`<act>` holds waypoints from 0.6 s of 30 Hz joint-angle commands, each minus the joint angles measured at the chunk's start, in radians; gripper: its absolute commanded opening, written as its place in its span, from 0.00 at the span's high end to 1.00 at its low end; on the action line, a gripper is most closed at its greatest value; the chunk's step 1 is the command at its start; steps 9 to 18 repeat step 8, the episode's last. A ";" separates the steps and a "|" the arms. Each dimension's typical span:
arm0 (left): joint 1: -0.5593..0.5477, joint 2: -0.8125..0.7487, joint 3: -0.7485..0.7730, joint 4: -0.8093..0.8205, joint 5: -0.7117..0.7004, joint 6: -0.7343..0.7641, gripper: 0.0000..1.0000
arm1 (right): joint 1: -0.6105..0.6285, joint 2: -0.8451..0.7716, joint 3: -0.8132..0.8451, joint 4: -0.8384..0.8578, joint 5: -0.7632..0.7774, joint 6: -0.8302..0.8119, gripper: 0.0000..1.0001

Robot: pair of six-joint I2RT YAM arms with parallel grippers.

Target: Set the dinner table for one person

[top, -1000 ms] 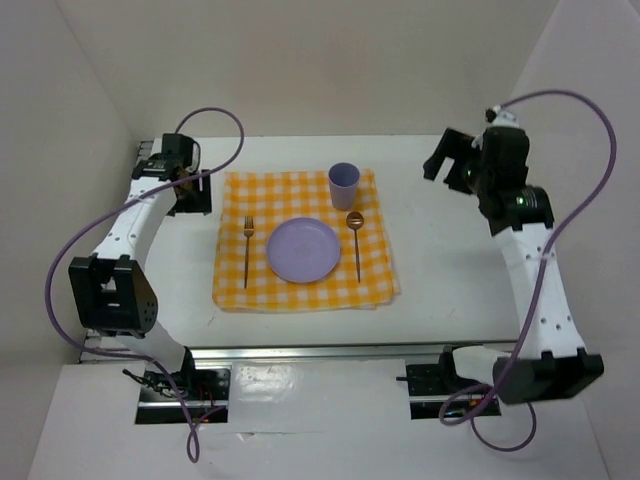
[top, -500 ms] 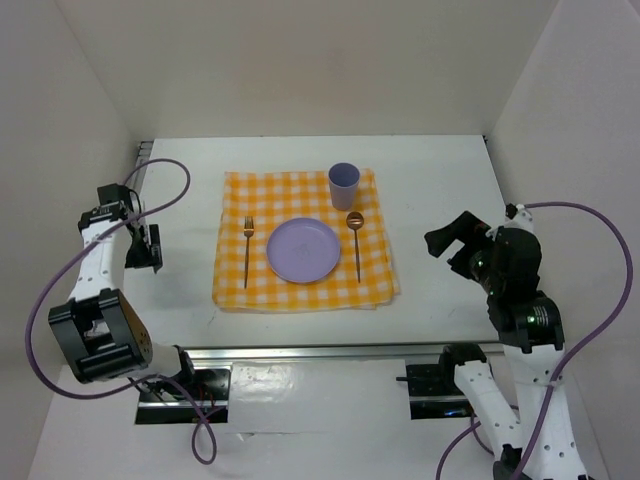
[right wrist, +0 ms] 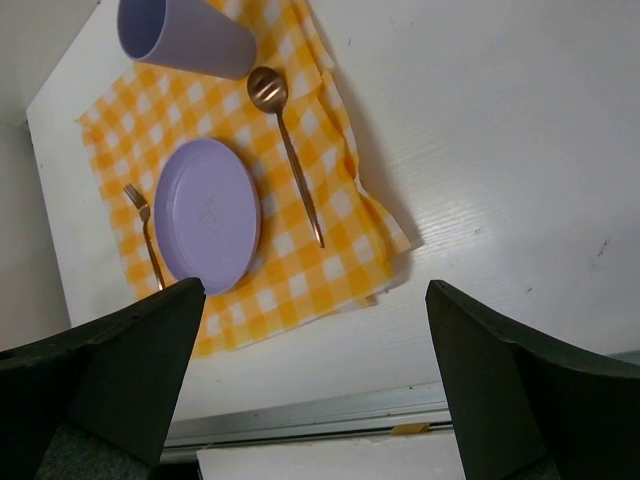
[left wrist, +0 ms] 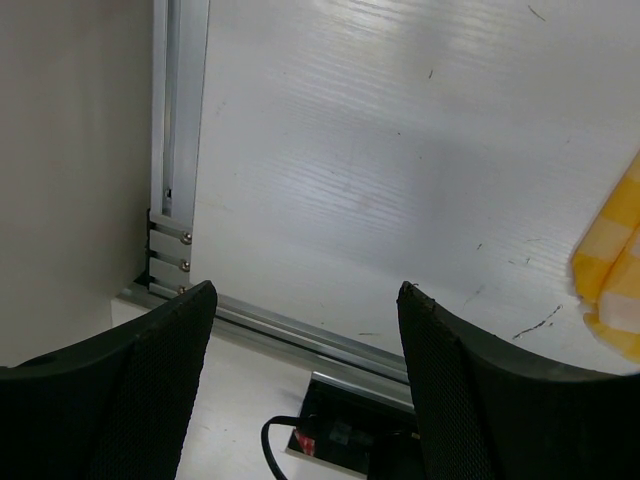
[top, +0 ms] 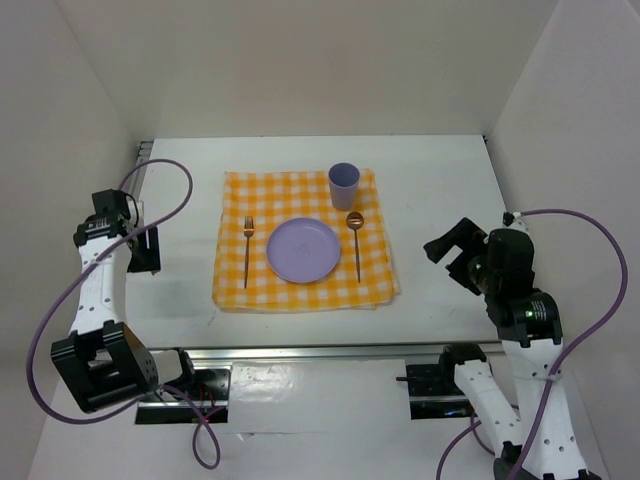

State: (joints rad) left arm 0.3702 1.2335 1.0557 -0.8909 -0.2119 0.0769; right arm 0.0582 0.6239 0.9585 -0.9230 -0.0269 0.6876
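The white dinner table carries a yellow-and-white checked cloth. On the cloth lie a lilac plate, a fork to its left and a copper spoon to its right. A lilac cup stands behind the spoon. My left gripper hangs open at the table's left edge, well apart from the cloth. Open and empty too, my right gripper hovers right of the cloth. The right wrist view shows plate, cup, spoon and fork beyond the right gripper.
Silver rails run along the table's left side and near edge. A corner of the cloth shows at the right of the left wrist view, past the left gripper. White walls close in on both sides.
Both arms have drawn back from the far end of the table. The left gripper now sits at the left edge, the right gripper high beside the cloth. The place setting has not moved.
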 commanded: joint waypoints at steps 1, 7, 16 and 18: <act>0.001 -0.034 -0.008 -0.014 0.011 0.014 0.20 | -0.004 -0.009 0.002 -0.034 0.022 0.016 0.00; 0.001 -0.054 -0.026 -0.014 0.011 0.023 0.20 | -0.004 -0.020 0.002 -0.043 0.044 0.049 0.00; 0.001 -0.065 -0.026 -0.014 0.011 0.023 0.20 | -0.004 -0.020 0.002 -0.054 0.044 0.049 0.00; 0.001 -0.065 -0.026 -0.014 0.011 0.023 0.20 | -0.004 -0.020 0.002 -0.054 0.044 0.049 0.00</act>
